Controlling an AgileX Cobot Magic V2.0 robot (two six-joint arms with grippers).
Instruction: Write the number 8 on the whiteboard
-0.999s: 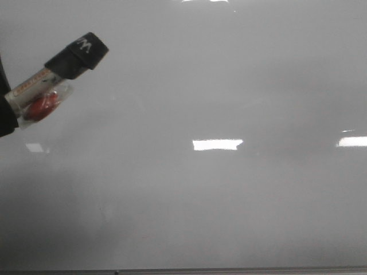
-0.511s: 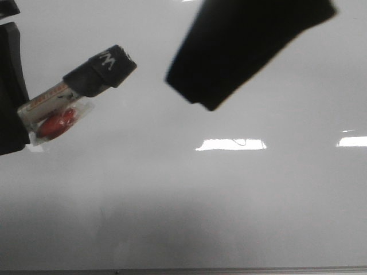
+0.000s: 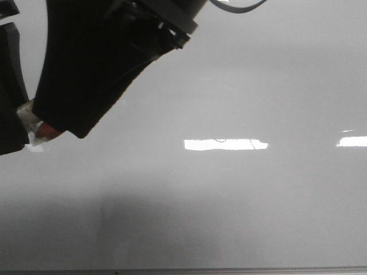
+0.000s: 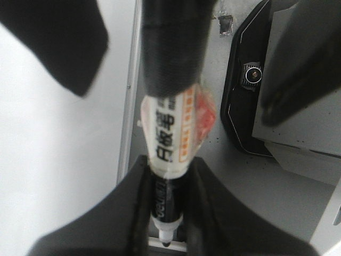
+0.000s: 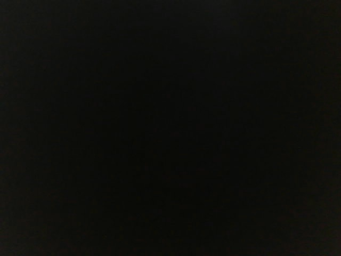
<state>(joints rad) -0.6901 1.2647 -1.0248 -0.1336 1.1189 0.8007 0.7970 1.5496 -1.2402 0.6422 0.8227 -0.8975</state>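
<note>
No figure 8 is seen yet on the glossy pale grey whiteboard (image 3: pixel 241 206); writing is not started. The capped black marker with its white label (image 4: pixel 169 138) is clamped in the left gripper (image 4: pixel 169 213). The right gripper (image 3: pixel 92 86) is at the cap end; its jaws are open, but whether they are moving cannot be told, its wrist view being black.

The whiteboard (image 3: pixel 241 86) is a glossy, pale grey-white flat surface filling the front view, with a thin dark edge along 6 o'clock. Bright rectangular reflections sit near centre and at 3 o'clock. No drawn figure eight shows on its visible surface.
</note>
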